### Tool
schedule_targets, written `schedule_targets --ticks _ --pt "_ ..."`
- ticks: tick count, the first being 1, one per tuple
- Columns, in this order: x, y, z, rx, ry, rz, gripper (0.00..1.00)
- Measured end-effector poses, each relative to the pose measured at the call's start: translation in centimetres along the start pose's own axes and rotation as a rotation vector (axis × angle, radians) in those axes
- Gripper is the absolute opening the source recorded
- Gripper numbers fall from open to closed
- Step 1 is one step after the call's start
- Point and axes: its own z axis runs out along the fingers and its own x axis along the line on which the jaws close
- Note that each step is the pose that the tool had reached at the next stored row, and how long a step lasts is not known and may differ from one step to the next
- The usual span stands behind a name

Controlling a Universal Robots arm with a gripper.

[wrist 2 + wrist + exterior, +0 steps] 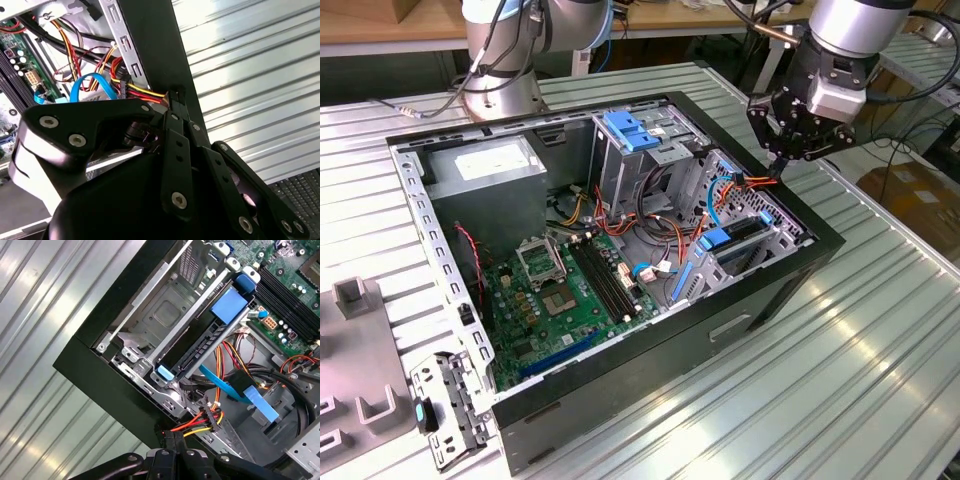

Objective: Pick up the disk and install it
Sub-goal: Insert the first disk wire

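Currently I see the disk (pixel 198 346) standing on edge in a slot of the lower drive cage (pixel 150 315), in the case corner nearest the exterior view's right. Its blue carrier (pixel 229 305) faces the motherboard (pixel 560 290). In the exterior view the disk (pixel 740 236) sits low between the cage walls. It is edge-on to me, so I cannot read its label.

Just beside it a flat blue data cable (pixel 226 388) loops across, and a bundle of red, yellow and black power wires (pixel 197 422) runs along the cage rim. My end effector (pixel 170 439) hangs over that rim. Its fingers are drawn together on the end of the power wires, as the second wrist view (pixel 175 102) also shows. It does not touch the disk.

Further in stand a blue-topped upper cage (pixel 632 130) and the power supply (pixel 485 165), whose white label is too small to read. The black case wall (pixel 100 375) bounds the cage. Beyond it, toward the exterior view's right, the ribbed tabletop (pixel 880 330) gives free room.
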Motion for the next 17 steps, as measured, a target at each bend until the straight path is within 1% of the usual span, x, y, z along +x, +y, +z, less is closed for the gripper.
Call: schedule_targets --ticks 1,2,5,8,10,12,13,15,16,17 --pt "0.02 -0.02 0.0 -0.0013 0.0013 -0.006 0.11" --pt "0.06 -0.07 -0.01 -0.0024 0.0022 -0.021 0.11" --pt "0.13 -0.15 0.02 -0.0001 -0.001 -0.05 0.11" --pt "0.2 -0.24 0.04 0.0004 -0.0022 -0.075 0.11" --pt "0.28 -0.31 0.05 -0.0007 -0.0014 -0.087 0.11" --pt "0.45 -0.29 0.06 -0.0037 0.0012 -0.11 0.11" --pt "0.51 -0.24 0.06 -0.003 0.0003 -0.118 0.11" --pt "0.58 -0.18 0.06 -0.0032 0.0004 -0.126 0.11" --pt "0.61 -0.16 0.05 -0.0035 0.0007 -0.13 0.17" --pt "0.62 -0.15 0.06 -0.0043 0.0013 -0.135 0.17"
